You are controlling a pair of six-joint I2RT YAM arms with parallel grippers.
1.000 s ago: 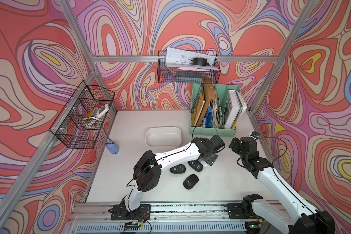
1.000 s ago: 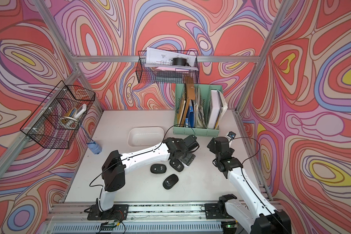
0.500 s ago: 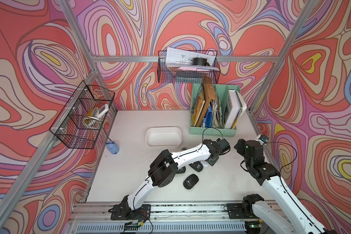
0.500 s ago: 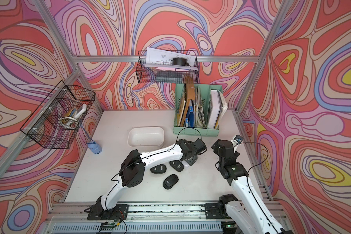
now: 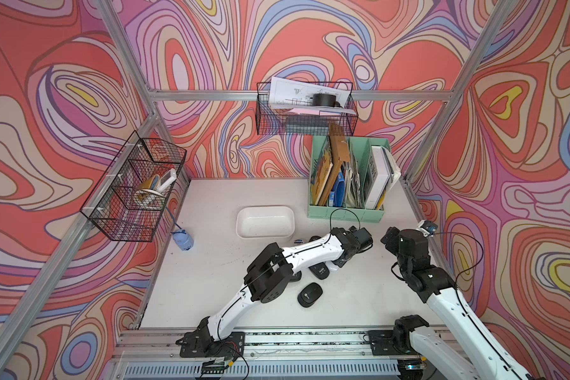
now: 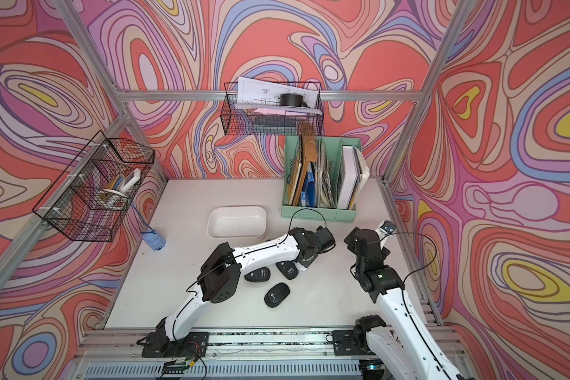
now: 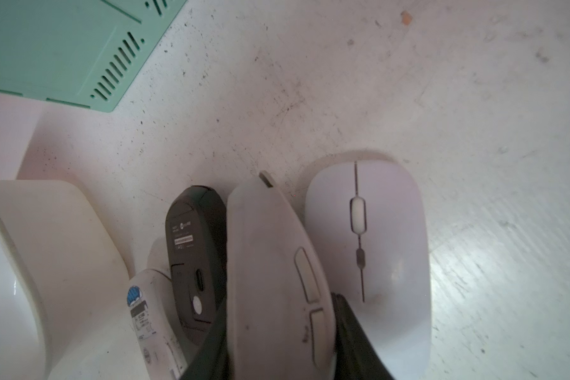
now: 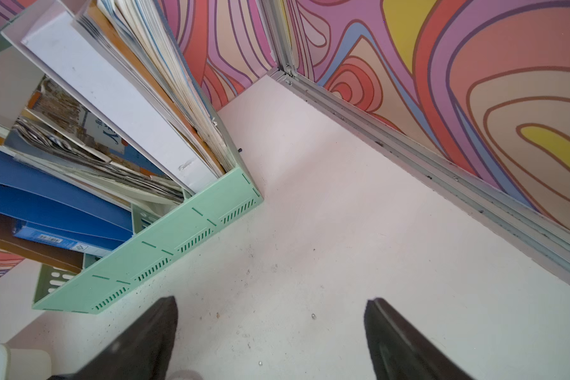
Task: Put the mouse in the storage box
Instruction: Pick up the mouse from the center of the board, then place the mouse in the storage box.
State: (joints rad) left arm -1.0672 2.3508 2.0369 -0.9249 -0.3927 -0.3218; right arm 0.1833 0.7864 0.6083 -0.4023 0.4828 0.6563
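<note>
Tabletop (image 7: 408,82): L gripper (image 7: 278,332) clamps mouse (image 7: 267,263) (white).

Mouse (image 7: 270,263) matt plastic; storage box (image 5: 265,208) glossy plastic; table (image 7: 408,98) scuffed.

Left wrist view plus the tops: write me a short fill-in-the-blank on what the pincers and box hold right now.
1. The left pincer is clamped on a white mouse with two side ___.
2. The black mouse beside it lies label side ___.
3. The right pincer stands ___ above bare table.
4. The storage box is ___.
Missing: buttons; up; open; empty.
</note>
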